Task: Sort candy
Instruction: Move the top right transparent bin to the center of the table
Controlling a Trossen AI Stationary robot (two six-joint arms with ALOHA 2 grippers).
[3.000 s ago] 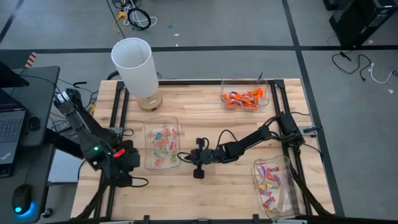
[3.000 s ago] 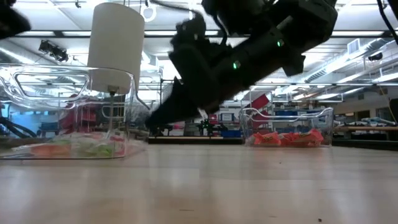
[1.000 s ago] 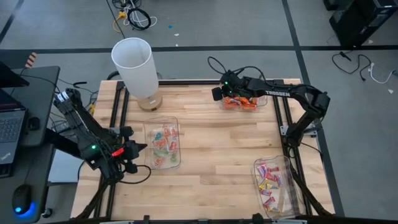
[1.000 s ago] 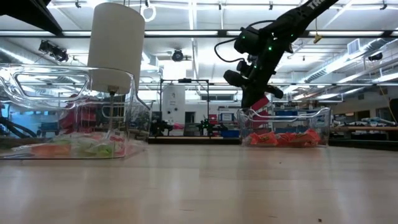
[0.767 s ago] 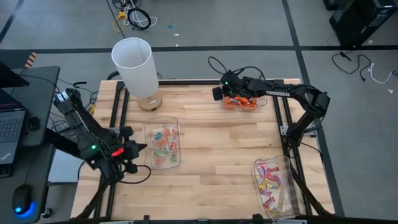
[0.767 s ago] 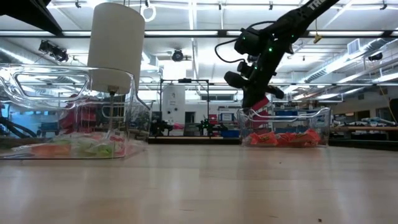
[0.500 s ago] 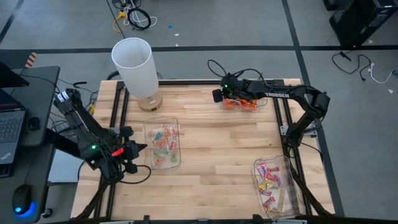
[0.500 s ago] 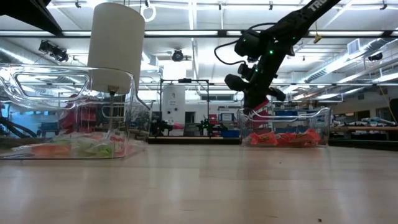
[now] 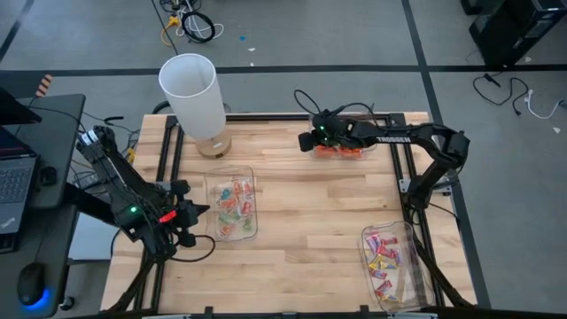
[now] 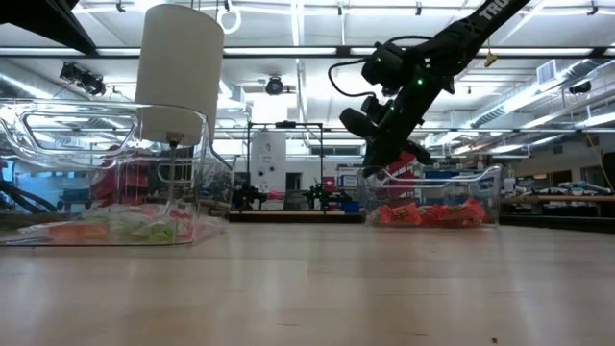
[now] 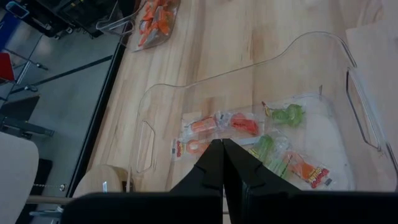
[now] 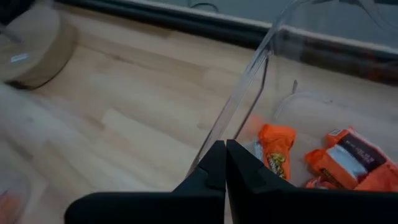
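Observation:
Orange candy lies in a clear tray at the table's far right. My right gripper is shut, with nothing visible between its fingers. It hangs at that tray's left end, beside an orange sweet. Pale green-and-pink candy lies in a second clear tray at the left. My left gripper, also shut, is held above the table just left of it. Pink-and-yellow candy fills a third tray at the near right. My right gripper's shut fingers stand at the rim of the orange tray's left end wall, slanting down from the table's right. The fingertips hide the exact spot, so I cannot tell whether they press on the wall. The tray rests flat on the table.
A tall white cylinder on a round wooden base stands at the far left. Bare wood lies between the three trays. A laptop sits off the table's left side.
My right gripper has risen a little and gone from the middle of the table to the orange tray's left end. The orange tray has slid a little toward the left edge.

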